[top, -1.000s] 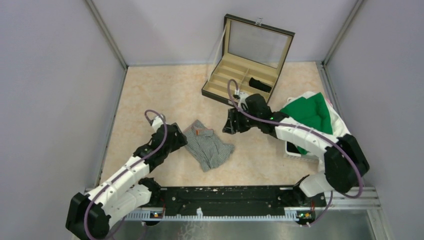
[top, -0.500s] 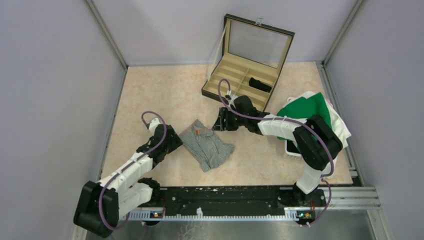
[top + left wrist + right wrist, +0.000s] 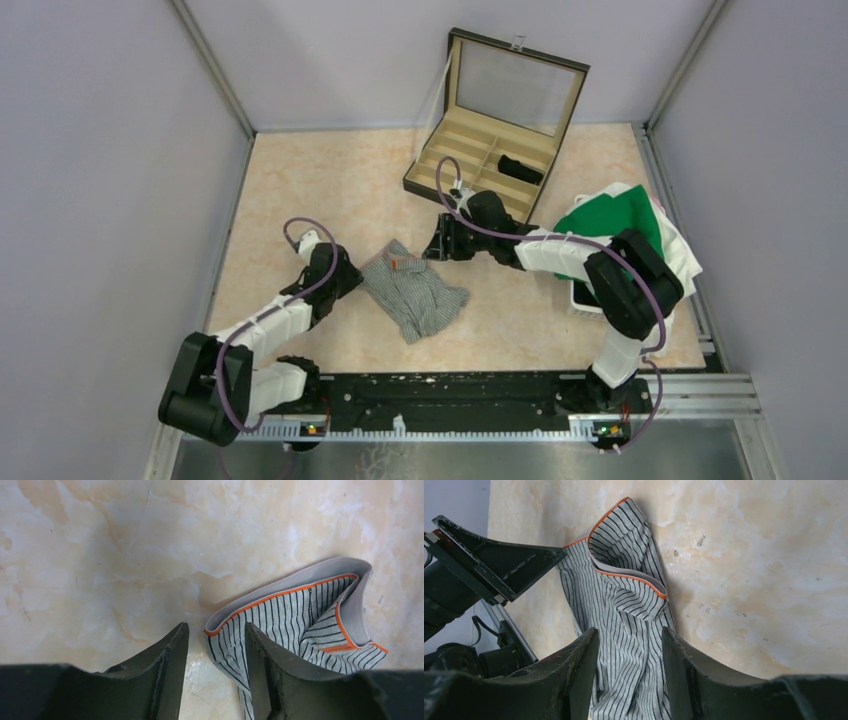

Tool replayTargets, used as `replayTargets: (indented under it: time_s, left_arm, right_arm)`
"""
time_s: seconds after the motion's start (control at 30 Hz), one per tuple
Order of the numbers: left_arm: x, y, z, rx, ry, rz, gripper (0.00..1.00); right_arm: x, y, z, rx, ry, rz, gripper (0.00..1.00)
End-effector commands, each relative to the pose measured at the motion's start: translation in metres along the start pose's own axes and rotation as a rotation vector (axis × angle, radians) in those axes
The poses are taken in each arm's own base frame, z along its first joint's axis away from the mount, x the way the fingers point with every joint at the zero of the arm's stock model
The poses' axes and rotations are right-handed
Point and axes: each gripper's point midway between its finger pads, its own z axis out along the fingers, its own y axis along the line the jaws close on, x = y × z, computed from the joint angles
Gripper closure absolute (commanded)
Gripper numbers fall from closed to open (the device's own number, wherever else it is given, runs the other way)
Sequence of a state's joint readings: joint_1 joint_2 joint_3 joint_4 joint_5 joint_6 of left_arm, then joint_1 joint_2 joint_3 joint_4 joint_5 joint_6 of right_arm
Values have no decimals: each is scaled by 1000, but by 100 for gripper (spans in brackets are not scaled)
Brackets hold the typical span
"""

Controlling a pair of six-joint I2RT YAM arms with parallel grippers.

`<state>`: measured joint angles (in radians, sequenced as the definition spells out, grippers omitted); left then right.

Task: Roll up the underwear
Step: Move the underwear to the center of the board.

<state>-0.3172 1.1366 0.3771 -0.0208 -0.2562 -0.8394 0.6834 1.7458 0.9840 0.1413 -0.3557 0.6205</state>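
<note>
Two arms have shifted in the last second, and both now sit at the grey striped underwear (image 3: pixel 415 290). It lies flat on the table (image 3: pixel 300 180), just toward 7 o'clock of centre, and has not moved in that time.

The right gripper (image 3: pixel 440 240) has swung in from the 3 o'clock side and now sits at the garment's 1 o'clock corner, by the orange-trimmed waistband (image 3: pixel 629 575). The left gripper (image 3: pixel 338 275) has come down toward the table, and it rests at the garment's 9 o'clock edge.

From the left wrist, you can see the fingers (image 3: pixel 167 670) apart, with a corner of the waistband lying in the gap between them. The right wrist shows the same thing: its fingers (image 3: pixel 679 670) are apart with striped fabric spread beneath and between. Both pairs have been narrowing, but neither has pinched the cloth yet, so nothing is held.

For you, this reads as the start of the roll on this piece. The approach looks finished and the grasp comes next. Rolling itself has not begun, since the fabric is loosely creased and not tidy. Watch the left side, where only a thin corner sits between the fingers and could slip out.

The black underwear (image 3: pixel 520 168) already lies in a compartment of the open case (image 3: pixel 455 150) at 12 o'clock. A green cloth (image 3: pixel 615 225) sits at 3 o'clock, well apart from the work.
</note>
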Motion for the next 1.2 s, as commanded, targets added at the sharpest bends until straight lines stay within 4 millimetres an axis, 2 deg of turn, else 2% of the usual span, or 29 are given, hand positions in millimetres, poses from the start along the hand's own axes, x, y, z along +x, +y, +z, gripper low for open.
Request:
replayTargets:
  time_s: [0.0, 0.17, 0.5, 0.67, 1.0, 1.17]
  left_arm:
    - [3, 11, 10, -35, -4, -8, 51]
    - [7, 10, 16, -19, 11, -4, 69]
    - [14, 5, 21, 23, 34, 17, 100]
    - [15, 5, 22, 29, 39, 30, 100]
    - [14, 4, 21, 29, 37, 35, 100]
    - [16, 5, 23, 26, 48, 34, 100]
  right_arm:
    - [-25, 22, -8, -48, -71, -51, 51]
    - [-17, 26, -5, -90, -36, -63, 51]
    - [-12, 6, 19, -48, -3, -101, 46]
    - [-11, -2, 31, -33, 7, -99, 46]
    - [-4, -15, 40, 8, 33, -70, 47]
    - [-5, -12, 45, -19, 30, -57, 53]
